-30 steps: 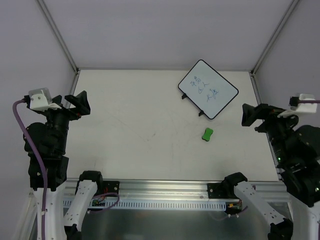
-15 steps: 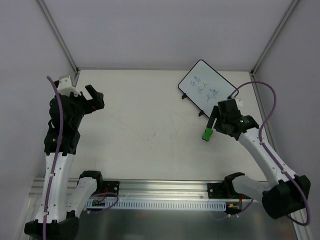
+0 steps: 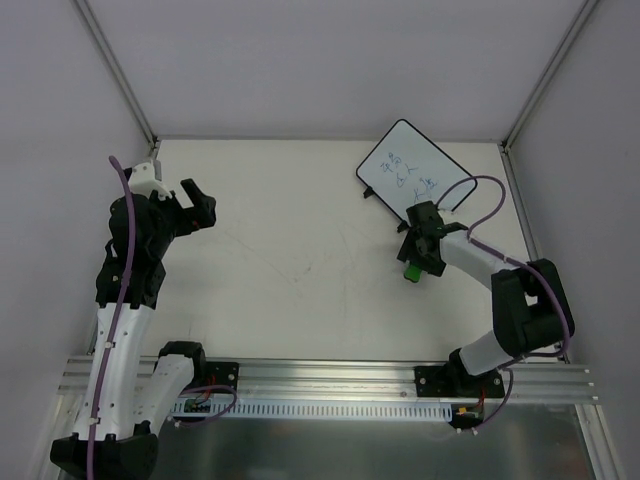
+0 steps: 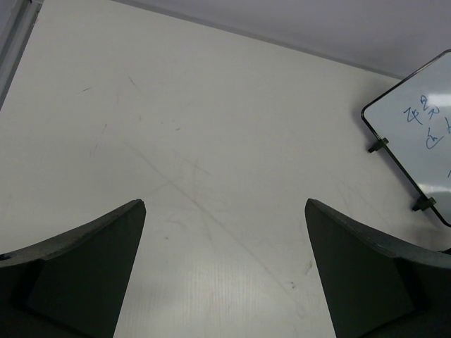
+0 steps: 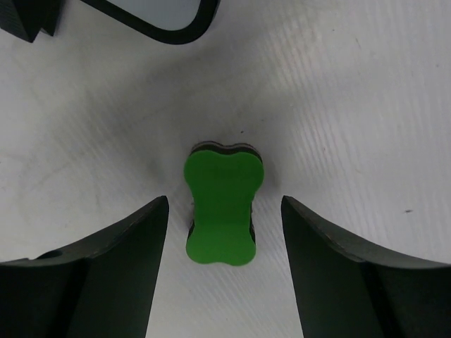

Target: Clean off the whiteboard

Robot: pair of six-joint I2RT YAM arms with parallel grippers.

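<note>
The whiteboard [image 3: 415, 175] lies tilted at the table's far right, white with a black rim, black tabs on its left edge and blue scribbles; its edge also shows in the left wrist view [image 4: 423, 141] and its corner in the right wrist view [image 5: 165, 17]. The green peanut-shaped eraser [image 3: 410, 271] lies flat on the table just in front of the board. My right gripper [image 3: 416, 256] is open directly over the eraser [image 5: 221, 211], a finger on each side and not touching it. My left gripper [image 3: 196, 204] is open and empty above the table's left side.
The white table [image 3: 280, 260] is bounded by grey walls and slanted metal posts [image 3: 115, 70] at the far corners. A metal rail [image 3: 330, 375] with the arm bases runs along the near edge. Faint scuff marks [image 4: 183, 176] cross the table surface.
My right arm has swung in from the right edge and lowered its open gripper over the eraser. My left arm has come down and moved slightly right. The eraser and whiteboard have not moved.
</note>
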